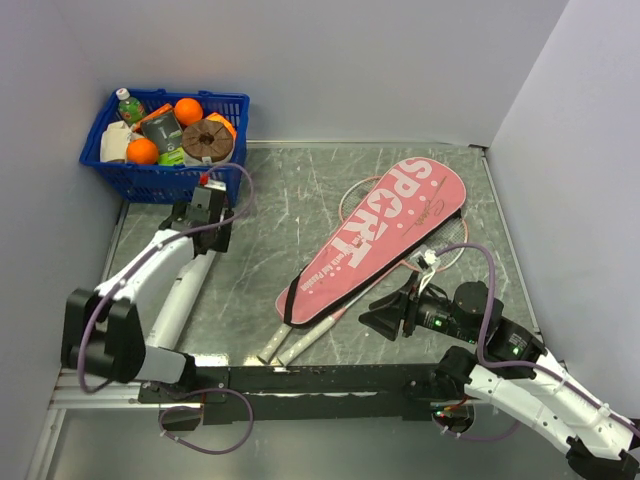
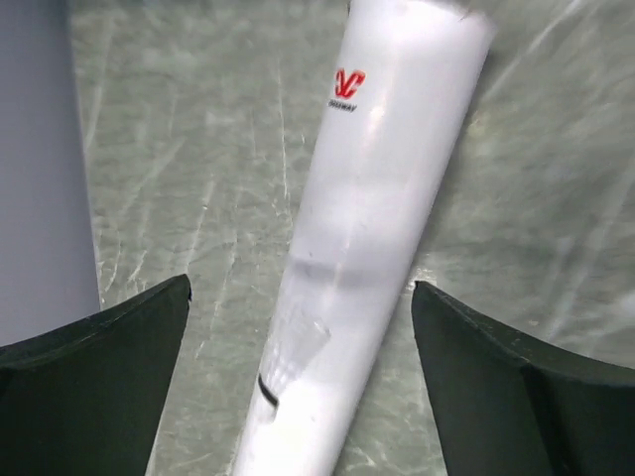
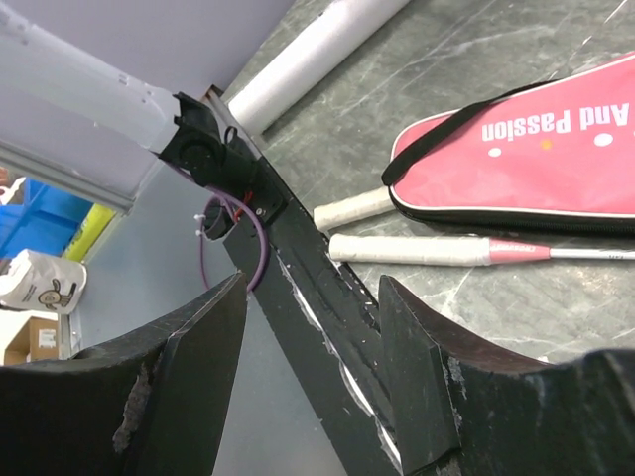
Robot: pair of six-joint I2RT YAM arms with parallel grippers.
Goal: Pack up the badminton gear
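Racket bag: long, pink, white "SPORT" lettering, black edging; lies diagonally on table over 2 rackets, whitish handles protruding near. White tube: lying left side, between left gripper jaws, wide apart, untouching. Right gripper: apart, empty

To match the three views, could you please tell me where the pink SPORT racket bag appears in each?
Top external: the pink racket bag lies diagonally at centre, wide end toward the far right.
Left wrist: not in it; only the white tube shows.
Right wrist: its narrow end fills the upper right.
Shared landmark: the whitish racket handles by that narrow end, in top external and right wrist.
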